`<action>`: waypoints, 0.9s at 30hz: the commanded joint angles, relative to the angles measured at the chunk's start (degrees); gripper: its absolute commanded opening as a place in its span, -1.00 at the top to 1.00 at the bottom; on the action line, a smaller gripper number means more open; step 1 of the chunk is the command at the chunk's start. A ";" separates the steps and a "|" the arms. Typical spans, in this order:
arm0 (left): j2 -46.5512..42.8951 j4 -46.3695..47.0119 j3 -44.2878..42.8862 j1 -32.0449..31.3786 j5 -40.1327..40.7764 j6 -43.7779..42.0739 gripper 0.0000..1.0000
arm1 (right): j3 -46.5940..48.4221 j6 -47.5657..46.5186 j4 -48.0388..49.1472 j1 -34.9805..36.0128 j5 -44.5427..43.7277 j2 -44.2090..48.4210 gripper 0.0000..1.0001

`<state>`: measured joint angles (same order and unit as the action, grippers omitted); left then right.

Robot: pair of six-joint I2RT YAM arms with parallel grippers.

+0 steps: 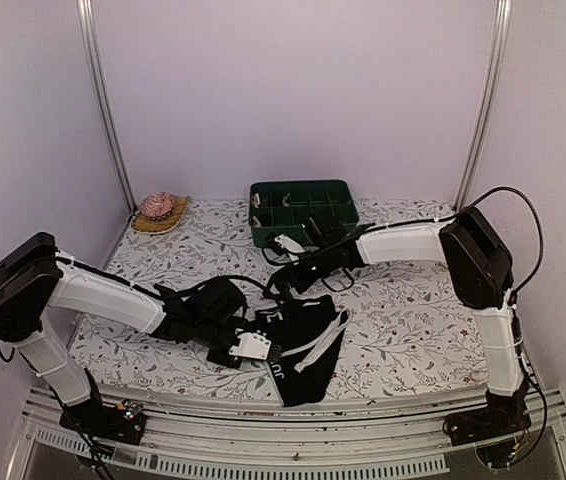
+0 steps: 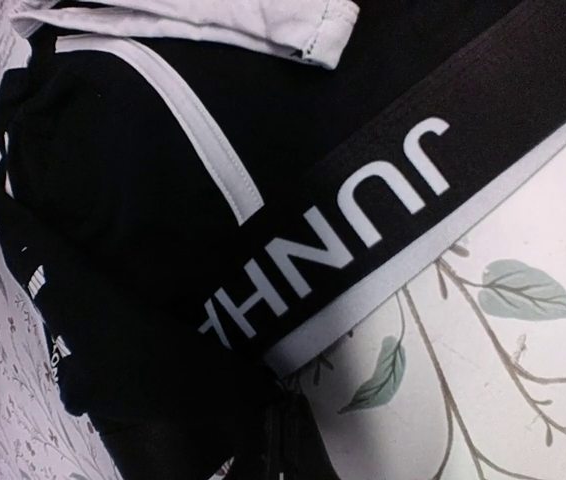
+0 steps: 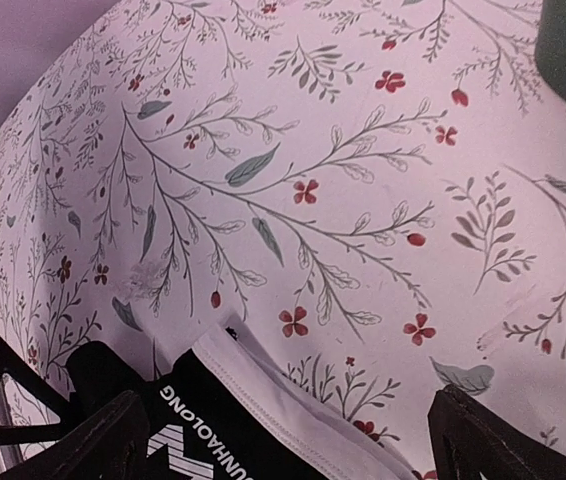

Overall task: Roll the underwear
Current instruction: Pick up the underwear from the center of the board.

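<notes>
Beneath the closed left claw [image 1: 253, 346] lies the striped underwear [image 1: 308, 325].

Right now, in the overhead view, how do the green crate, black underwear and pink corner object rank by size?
1-2. black underwear, green crate: look alike; underwear nearer camera, so unsure.
3. pink object: smallest.

Soft pinkish light is washing evenly over the surface [image 1: 403, 310], casting faint shadows; the underwear [image 2: 143, 250] is blurring slightly, swallowing detail.
</notes>
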<state>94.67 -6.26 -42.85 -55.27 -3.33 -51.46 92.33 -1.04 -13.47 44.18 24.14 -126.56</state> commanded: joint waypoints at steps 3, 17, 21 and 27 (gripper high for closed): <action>0.34 0.03 1.10 -1.02 -0.95 1.09 1.00 | 3.86 -3.12 -5.54 2.36 4.64 -3.87 -1.00; 1.39 0.07 1.36 -1.01 -1.56 1.80 1.00 | 5.57 -4.45 -6.87 5.28 0.50 -7.45 -0.93; 2.01 0.15 1.07 -1.07 -1.69 1.85 1.00 | 5.58 -4.84 -6.75 5.77 -0.59 -7.47 -0.72; 2.74 0.10 1.09 -1.01 -1.56 1.97 1.00 | 5.75 -4.35 -5.23 5.94 -0.23 -7.47 0.11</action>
<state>95.29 -4.40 -42.65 -55.29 -4.05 -50.30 97.23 -5.65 -18.92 49.65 24.45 -132.51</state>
